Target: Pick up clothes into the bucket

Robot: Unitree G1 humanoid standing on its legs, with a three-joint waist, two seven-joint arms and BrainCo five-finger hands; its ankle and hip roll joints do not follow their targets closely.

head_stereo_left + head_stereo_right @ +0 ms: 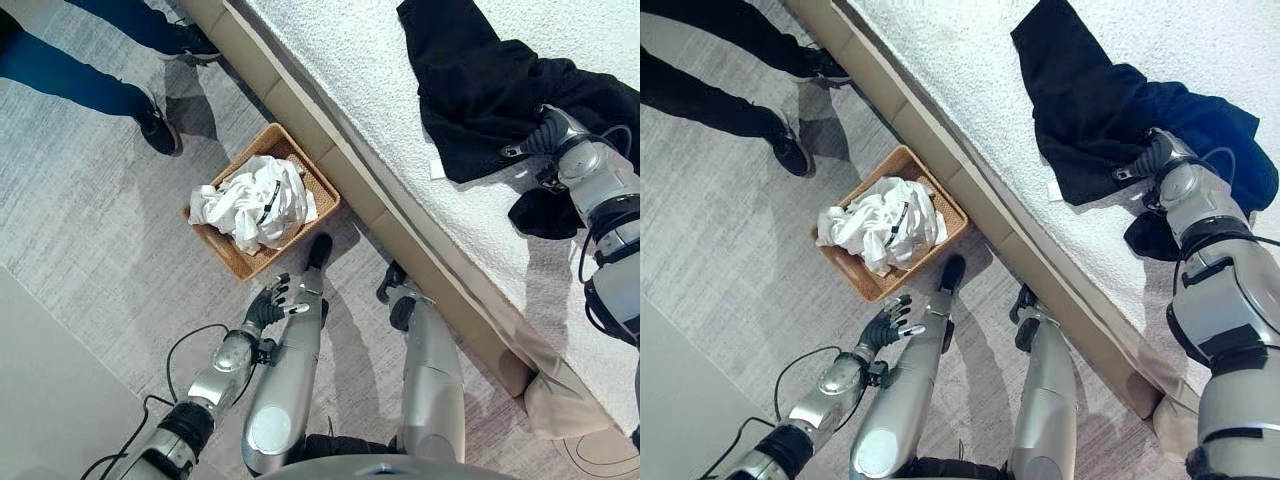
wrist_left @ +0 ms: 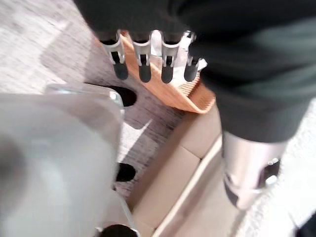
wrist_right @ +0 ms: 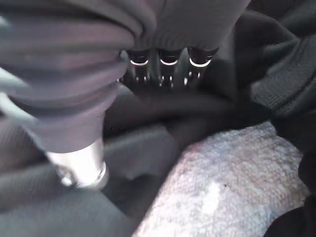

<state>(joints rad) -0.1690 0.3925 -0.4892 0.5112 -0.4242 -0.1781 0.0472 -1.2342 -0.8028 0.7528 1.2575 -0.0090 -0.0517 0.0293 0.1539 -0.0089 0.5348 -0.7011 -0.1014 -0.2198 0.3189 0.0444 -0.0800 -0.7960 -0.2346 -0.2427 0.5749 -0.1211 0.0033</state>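
Observation:
A black garment (image 1: 480, 80) lies crumpled on the white bed (image 1: 370, 70), and a dark fold of it (image 1: 545, 215) trails nearer to me. My right hand (image 1: 548, 135) rests on its near edge; its fingers (image 3: 168, 64) curl down into the bunched black cloth (image 3: 276, 74) and the thumb lies alongside. On the floor by the bed stands a woven basket (image 1: 312, 168) holding white clothes (image 1: 255, 200). My left hand (image 1: 270, 305) hangs low just short of the basket's near corner (image 2: 182, 94), fingers (image 2: 143, 64) relaxed and holding nothing.
The bed's beige side rail (image 1: 300, 110) runs diagonally between the basket and the mattress. A person stands on the grey carpet beyond the basket, one dark shoe (image 1: 155, 125) close to it. A beige fold of cloth (image 1: 560, 400) hangs off the bed's near end.

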